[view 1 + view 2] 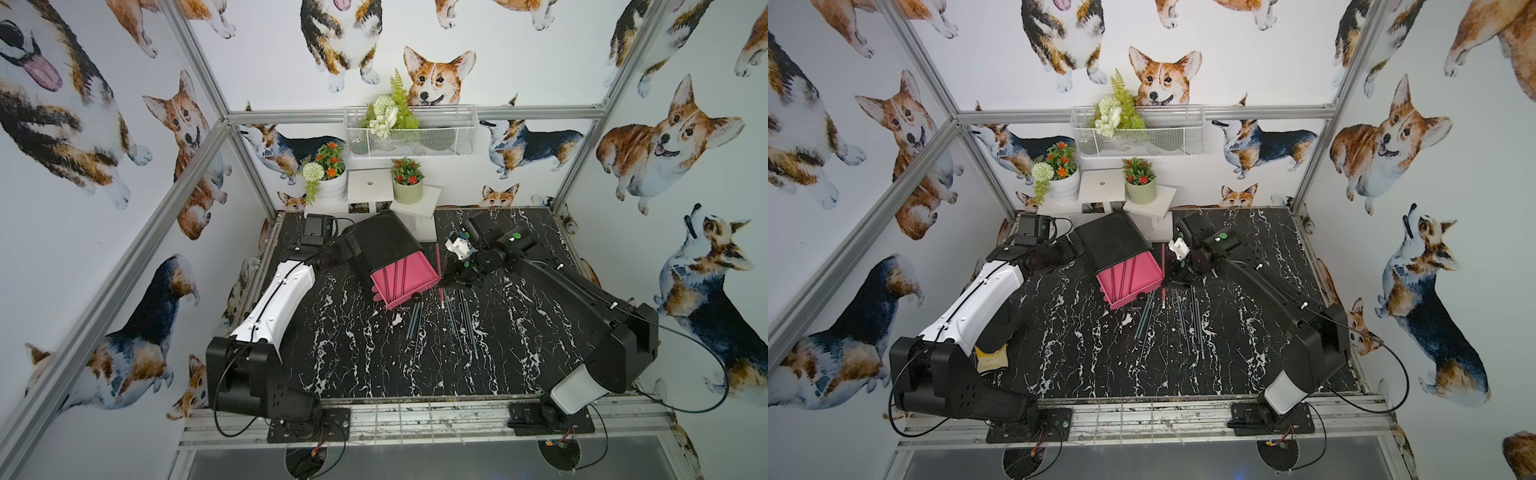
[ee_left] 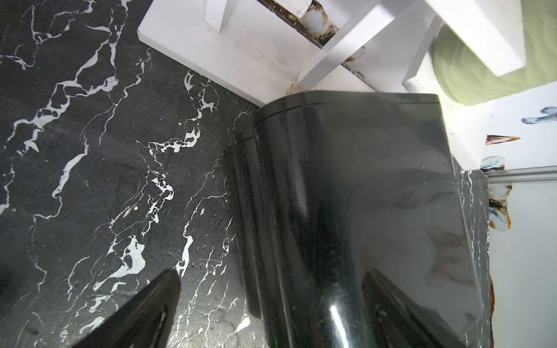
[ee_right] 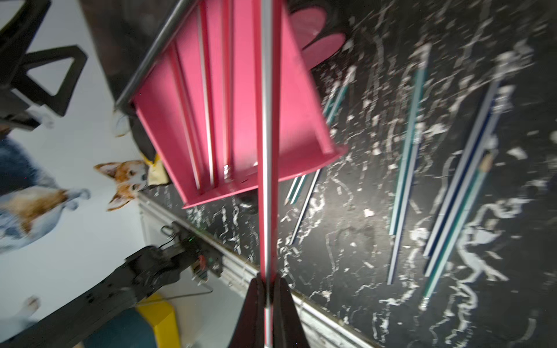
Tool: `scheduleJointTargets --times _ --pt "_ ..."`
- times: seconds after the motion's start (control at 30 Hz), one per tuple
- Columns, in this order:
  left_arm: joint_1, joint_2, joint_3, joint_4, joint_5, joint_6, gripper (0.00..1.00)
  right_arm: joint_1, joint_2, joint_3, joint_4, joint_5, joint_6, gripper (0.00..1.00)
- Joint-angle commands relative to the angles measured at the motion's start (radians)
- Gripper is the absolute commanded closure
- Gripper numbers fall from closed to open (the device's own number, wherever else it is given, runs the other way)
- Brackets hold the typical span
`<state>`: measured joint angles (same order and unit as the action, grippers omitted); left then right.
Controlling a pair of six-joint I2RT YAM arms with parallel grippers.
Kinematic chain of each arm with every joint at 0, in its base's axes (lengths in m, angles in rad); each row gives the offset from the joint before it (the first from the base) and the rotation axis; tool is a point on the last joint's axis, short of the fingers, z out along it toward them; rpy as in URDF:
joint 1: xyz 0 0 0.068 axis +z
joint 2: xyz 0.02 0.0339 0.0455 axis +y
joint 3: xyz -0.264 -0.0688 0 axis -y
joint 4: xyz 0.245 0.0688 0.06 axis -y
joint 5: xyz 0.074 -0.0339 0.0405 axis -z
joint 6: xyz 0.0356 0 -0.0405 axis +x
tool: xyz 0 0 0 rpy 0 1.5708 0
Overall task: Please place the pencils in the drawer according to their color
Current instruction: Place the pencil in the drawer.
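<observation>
**Ana:** What do both top views show?

**Ben:** A black chest (image 1: 384, 239) stands on the marbled table (image 1: 353, 353) with its pink top drawer (image 1: 415, 276) pulled out and red pencils (image 1: 395, 278) lying inside. Teal and dark loose pencils (image 1: 1198, 328) lie on the table in front of the chest. The right tool (image 1: 446, 282) is just beside the open drawer.

**Ana:** Any labels?

**Ben:** Round green stickers (image 1: 517, 237) on the right arm. Any lettering is too small to read.

**Ana:** And the left wrist view?

**Ben:** The left tool (image 2: 269, 274) is spread wide at the chest's glossy black side. One finger (image 2: 144, 310) is clear of the chest. I cannot tell whether the other touches it.

**Ana:** The right wrist view?

**Ben:** It's blurred. The right tool is pinched tight on a single red pencil (image 3: 268, 150), which runs across the open drawer's front corner.
</observation>
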<state>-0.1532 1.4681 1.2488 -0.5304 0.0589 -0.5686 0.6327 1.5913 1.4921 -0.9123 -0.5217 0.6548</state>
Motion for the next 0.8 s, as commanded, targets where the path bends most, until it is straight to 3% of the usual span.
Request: scheduleJointTargets --times 0.0,0.3,0.77 --pt "0.001 0.007 0.01 -0.005 0.0 0.004 0.0 0.02 0.01 -0.023 0.123 -0.21 0.114 1.0" --pt "0.001 0.011 0.012 -0.002 0.003 0.007 0.0 0.053 0.058 -0.043 0.238 -0.325 0.217 1.0" --pt "0.001 0.002 0.011 -0.005 -0.004 0.012 0.0 0.06 0.122 -0.036 0.305 -0.353 0.281 1.0"
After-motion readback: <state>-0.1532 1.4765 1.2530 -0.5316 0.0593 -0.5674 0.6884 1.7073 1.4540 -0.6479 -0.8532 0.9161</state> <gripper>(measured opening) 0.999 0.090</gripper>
